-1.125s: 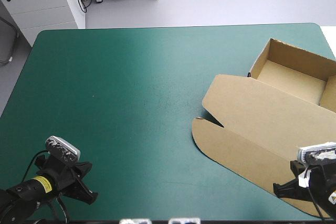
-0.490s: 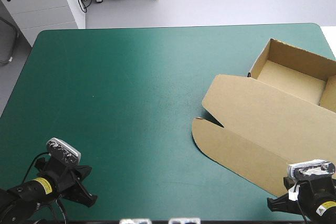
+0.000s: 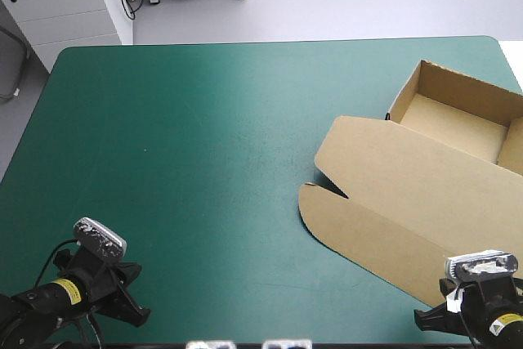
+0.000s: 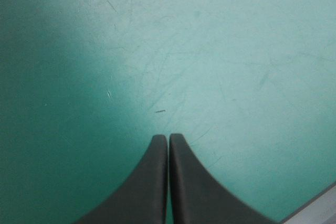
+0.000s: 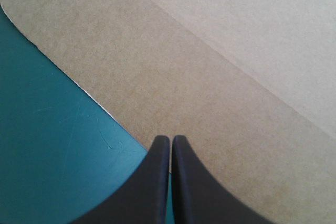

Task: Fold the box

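Note:
The brown box (image 3: 425, 194) lies at the table's right side as an open tray (image 3: 462, 116) with its lid flat, stretching toward the front edge. My right gripper (image 3: 426, 320) sits at the front right corner, shut and empty, its tips over the lid's front flap (image 5: 173, 82) just inside the flap's edge. My left gripper (image 3: 135, 304) rests low at the front left, shut, with only bare teal-green cover (image 4: 168, 51) ahead of its black fingers (image 4: 157, 182).
A white drawer cabinet (image 3: 69, 10) stands beyond the table's far left corner. The table's front edge (image 4: 315, 205) shows close beside my left gripper. Bare teal-green cover (image 3: 188, 145) spans the table's left and middle.
My right gripper has come down toward the lid's front flap. My left gripper shifted slightly toward the front edge.

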Controlling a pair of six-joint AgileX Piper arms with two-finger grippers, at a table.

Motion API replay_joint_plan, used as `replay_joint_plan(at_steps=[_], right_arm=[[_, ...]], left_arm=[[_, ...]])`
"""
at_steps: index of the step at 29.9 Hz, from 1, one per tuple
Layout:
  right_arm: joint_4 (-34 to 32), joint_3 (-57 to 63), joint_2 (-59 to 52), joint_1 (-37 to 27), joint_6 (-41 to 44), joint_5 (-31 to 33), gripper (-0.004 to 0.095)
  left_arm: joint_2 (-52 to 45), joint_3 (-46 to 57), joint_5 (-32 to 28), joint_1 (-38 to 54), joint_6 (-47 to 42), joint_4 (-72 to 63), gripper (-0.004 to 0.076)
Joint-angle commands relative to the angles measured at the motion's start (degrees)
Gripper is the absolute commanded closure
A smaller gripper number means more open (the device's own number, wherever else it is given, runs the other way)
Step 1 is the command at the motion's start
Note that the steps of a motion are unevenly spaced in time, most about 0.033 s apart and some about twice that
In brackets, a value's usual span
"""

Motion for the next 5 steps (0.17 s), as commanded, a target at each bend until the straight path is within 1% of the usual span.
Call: replay_joint_plan(at_steps=[1,3,5], right_arm=[[0.64,-1.51,0.83,0.14,-0.33,-2.93,0.0922],[0.64,-1.51,0.83,0.14,-0.33,-2.93,0.0927],[0.64,-1.51,0.83,0.14,-0.33,-2.93,0.0927]], left_arm=[[0.20,-1.48,-1.08,-0.15,-0.15,-0.53,0.0731],[0.20,-1.43,-0.63,-0.15,-0.83,-0.82,0.0731],[0.20,-1.18,-1.45,-0.15,-0.83,-0.85,0.0731]])
